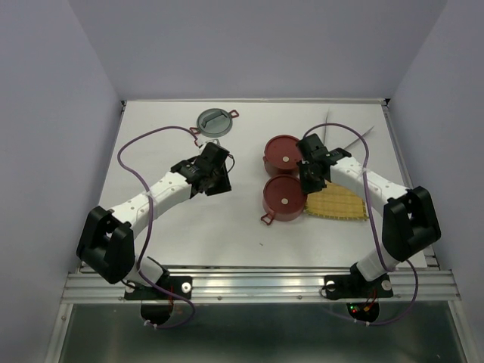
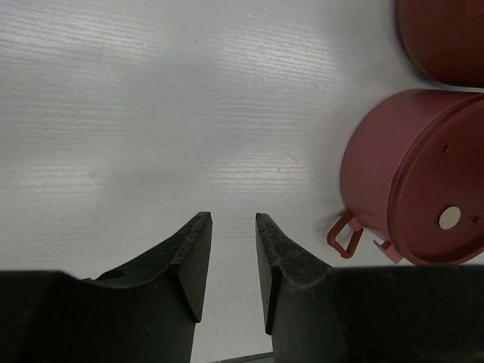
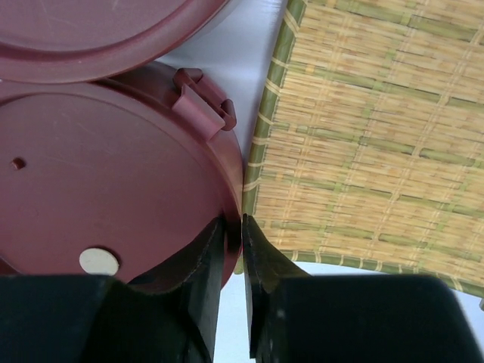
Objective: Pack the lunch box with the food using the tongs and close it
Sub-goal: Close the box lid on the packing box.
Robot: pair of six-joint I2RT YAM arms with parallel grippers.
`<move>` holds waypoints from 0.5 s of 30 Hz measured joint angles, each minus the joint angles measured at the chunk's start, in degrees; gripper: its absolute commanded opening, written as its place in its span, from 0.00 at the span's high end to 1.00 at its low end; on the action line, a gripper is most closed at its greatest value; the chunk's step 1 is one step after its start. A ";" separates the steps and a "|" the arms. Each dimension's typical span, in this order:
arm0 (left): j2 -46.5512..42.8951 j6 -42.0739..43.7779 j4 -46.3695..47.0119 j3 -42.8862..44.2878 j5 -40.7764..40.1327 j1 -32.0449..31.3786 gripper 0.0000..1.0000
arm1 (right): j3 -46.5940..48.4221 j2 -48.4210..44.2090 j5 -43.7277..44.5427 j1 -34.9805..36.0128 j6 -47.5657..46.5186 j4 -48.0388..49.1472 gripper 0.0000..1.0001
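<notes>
Two dark-red tiers of the lunch box (image 1: 283, 198) stand side by side, touching, right of the table's (image 1: 189, 227) middle, each capped by a flat red lid with a pale dot. The near tier sits against the left edge of the yellow woven mat (image 1: 340, 204). From the right wrist camera we see the right gripper (image 3: 234, 221) at that very seam: one finger lies over the lid's rim, the other over the mat's (image 3: 378, 136) border. Its jaws stand only a narrow slit apart, with nothing visibly clamped between them. A small red side handle (image 3: 206, 98) juts from the tier just beyond the fingers. The left gripper (image 2: 233, 219) hangs above bare table well left of the tiers, jaws apart and holding nothing. The near tier (image 2: 408, 174) and its looped handle show at the right of its view. At the far edge we make out a grey round piece (image 1: 214, 121) with small red tabs, well apart from the two red tiers. The thin silver tongs (image 1: 361, 136) lie on the table behind the right arm, near the far tier.
</notes>
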 measured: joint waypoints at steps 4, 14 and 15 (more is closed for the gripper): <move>0.00 0.02 0.15 0.11 0.02 -0.04 0.62 | -0.04 0.09 0.00 0.00 0.20 -0.04 0.62; 4.24 0.09 0.66 5.35 1.03 -4.11 1.00 | 0.90 -2.38 0.20 0.00 1.25 -1.14 0.60; 5.09 0.17 0.90 6.45 1.40 -4.87 1.00 | 1.38 -3.13 0.13 0.00 1.60 -1.16 0.67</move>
